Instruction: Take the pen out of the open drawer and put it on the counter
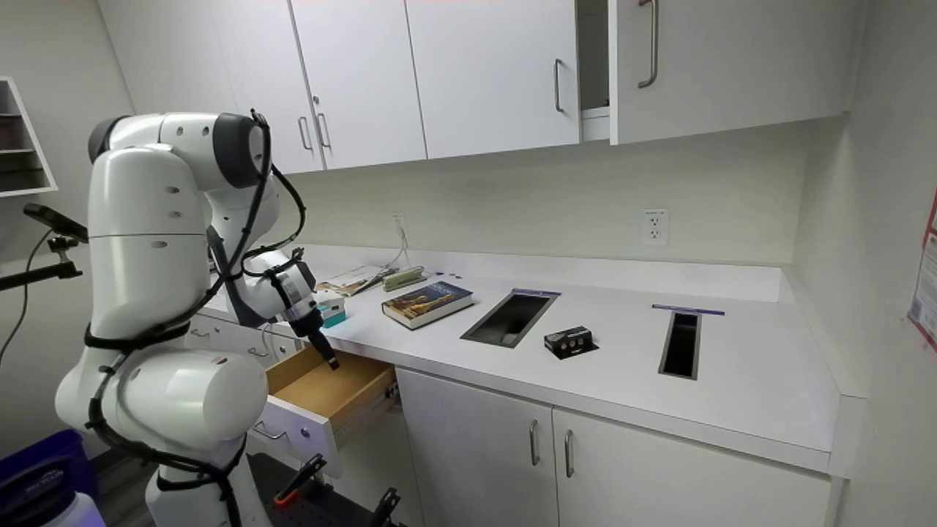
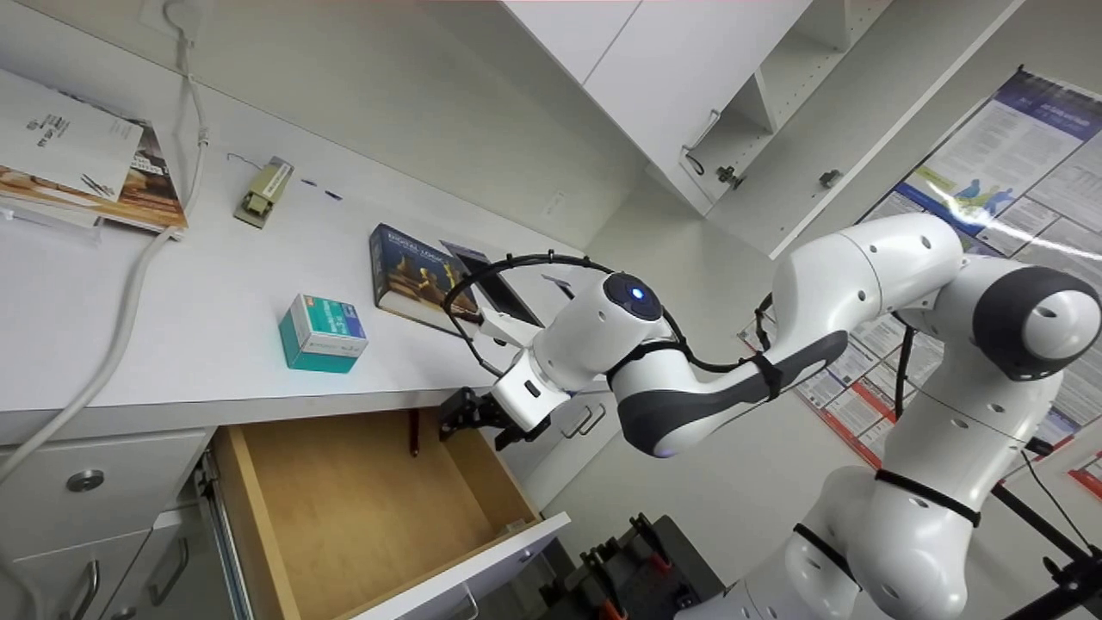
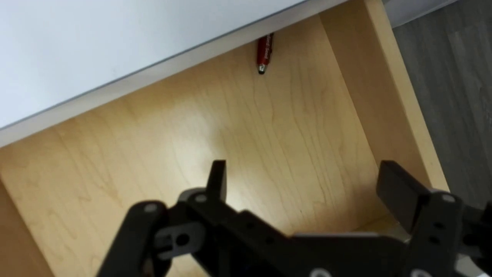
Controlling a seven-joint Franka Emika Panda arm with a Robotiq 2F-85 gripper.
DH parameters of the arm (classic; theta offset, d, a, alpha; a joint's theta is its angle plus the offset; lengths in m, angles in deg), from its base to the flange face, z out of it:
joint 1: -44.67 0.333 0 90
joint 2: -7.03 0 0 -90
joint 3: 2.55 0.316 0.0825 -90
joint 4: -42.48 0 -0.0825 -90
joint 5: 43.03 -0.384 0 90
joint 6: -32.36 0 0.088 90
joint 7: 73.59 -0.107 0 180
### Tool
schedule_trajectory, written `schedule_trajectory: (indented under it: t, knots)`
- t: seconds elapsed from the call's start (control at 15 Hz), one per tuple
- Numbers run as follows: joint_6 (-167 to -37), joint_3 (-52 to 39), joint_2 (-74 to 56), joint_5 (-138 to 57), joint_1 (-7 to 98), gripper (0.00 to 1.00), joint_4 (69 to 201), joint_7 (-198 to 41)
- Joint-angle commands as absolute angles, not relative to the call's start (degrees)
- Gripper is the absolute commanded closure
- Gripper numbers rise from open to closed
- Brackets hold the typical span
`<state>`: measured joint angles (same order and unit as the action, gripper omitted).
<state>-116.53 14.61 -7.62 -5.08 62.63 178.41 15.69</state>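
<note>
The pen [image 3: 265, 54] is dark red with a silver and black tip. It lies on the drawer floor at the back, its far end hidden under the counter edge in the wrist view. It also shows in an exterior view [image 2: 414, 433]. The open drawer [image 2: 250, 517] has tan sides and a white front; it also shows in the wrist view [image 3: 399, 96]. The white counter [image 1: 622, 293] runs above it and fills the top left of the wrist view [image 3: 96, 46]. My gripper [image 3: 303, 165] is open and empty above the drawer, apart from the pen; it shows in both exterior views [image 1: 333, 362] [image 2: 480, 424].
On the counter are a teal and white box [image 2: 323, 334], a thick book [image 1: 428, 303], a green stapler-like object [image 2: 263, 193], papers [image 2: 69, 146], a black box [image 1: 569, 341] and dark cut-outs [image 1: 510, 320]. A white cable [image 2: 129, 310] hangs over the counter edge.
</note>
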Motion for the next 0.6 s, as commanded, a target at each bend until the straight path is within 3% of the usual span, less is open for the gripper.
schedule_trajectory:
  t: [0.0, 0.53]
  knots:
    - [-118.2, 14.5, -8.2, -4.0, 62.2, 0.00, 178.4, 15.6]
    - [-123.6, 11.4, -10.9, 11.5, 63.0, 0.00, 178.1, 6.9]
